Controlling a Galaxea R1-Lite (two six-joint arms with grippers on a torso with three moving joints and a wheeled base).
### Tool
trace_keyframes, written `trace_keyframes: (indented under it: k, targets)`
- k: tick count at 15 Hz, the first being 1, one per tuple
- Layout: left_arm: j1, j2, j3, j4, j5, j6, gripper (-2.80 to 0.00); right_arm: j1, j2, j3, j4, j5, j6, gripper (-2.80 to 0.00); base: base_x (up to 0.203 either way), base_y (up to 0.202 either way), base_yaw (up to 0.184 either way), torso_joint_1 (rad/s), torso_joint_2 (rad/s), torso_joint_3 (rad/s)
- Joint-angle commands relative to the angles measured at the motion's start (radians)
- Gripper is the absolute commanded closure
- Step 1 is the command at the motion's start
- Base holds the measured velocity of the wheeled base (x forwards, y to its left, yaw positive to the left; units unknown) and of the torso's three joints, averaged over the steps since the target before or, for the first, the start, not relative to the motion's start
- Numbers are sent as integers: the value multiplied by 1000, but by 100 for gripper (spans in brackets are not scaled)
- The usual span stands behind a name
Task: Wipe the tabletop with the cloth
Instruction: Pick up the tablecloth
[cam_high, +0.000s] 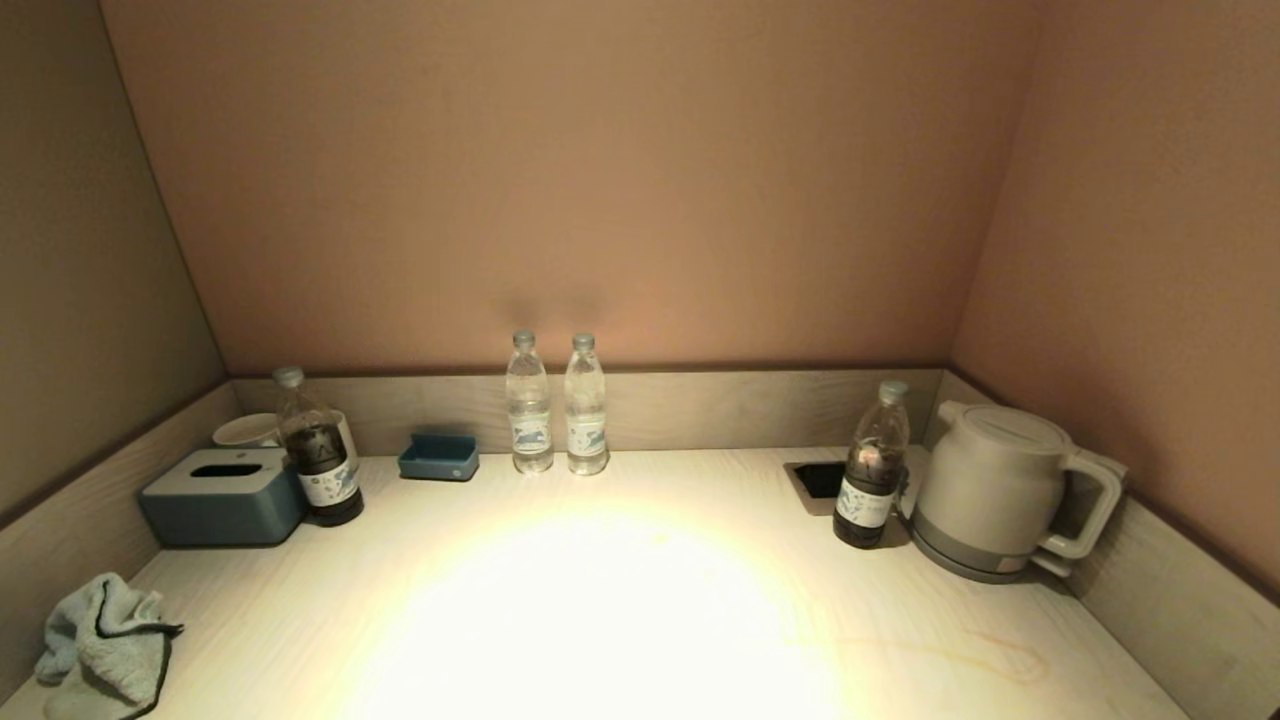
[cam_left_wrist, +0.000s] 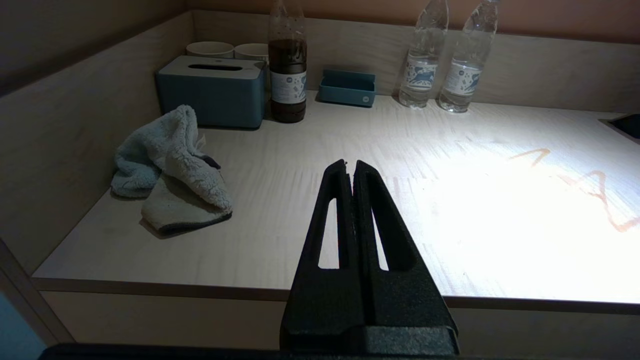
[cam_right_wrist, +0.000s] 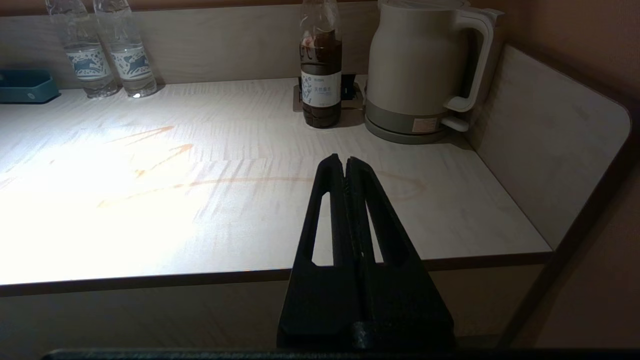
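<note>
A crumpled pale blue cloth (cam_high: 105, 643) lies at the front left corner of the light wooden tabletop (cam_high: 640, 620); it also shows in the left wrist view (cam_left_wrist: 170, 167). Orange scribble marks (cam_right_wrist: 165, 165) cross the tabletop's middle and right, also showing in the left wrist view (cam_left_wrist: 590, 187). My left gripper (cam_left_wrist: 351, 162) is shut and empty, held before the table's front edge, to the right of the cloth. My right gripper (cam_right_wrist: 345, 159) is shut and empty before the front edge on the right side. Neither gripper shows in the head view.
A blue tissue box (cam_high: 225, 495), cups (cam_high: 245, 430) and a dark bottle (cam_high: 320, 462) stand back left. A small blue tray (cam_high: 438, 457) and two water bottles (cam_high: 556, 405) stand at the back. A dark bottle (cam_high: 870, 480), a socket recess (cam_high: 815, 480) and a kettle (cam_high: 1000, 490) stand back right. Low walls surround the table.
</note>
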Motion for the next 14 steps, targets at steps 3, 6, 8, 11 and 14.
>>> trace_keyframes:
  k: [3,6,8,11,14]
  targets:
    - [-1,12,-52,13,7,-4,0,1,1,0,0,0,0,0,0,0,0,0,0,0]
    - [-1,185,-207,70,62,-40,0,0,1,0,0,0,0,0,0,0,0,0,0,0]
    - [-1,446,-277,93,152,-98,0,0,1,0,0,0,0,0,0,0,0,0,0,0]
    - [-1,887,-369,109,290,-178,0,1,1,0,0,0,0,0,0,0,0,0,0,0]
    - [34,1279,-478,85,410,-240,0,-1,1,0,0,0,0,0,0,0,0,0,0,0]
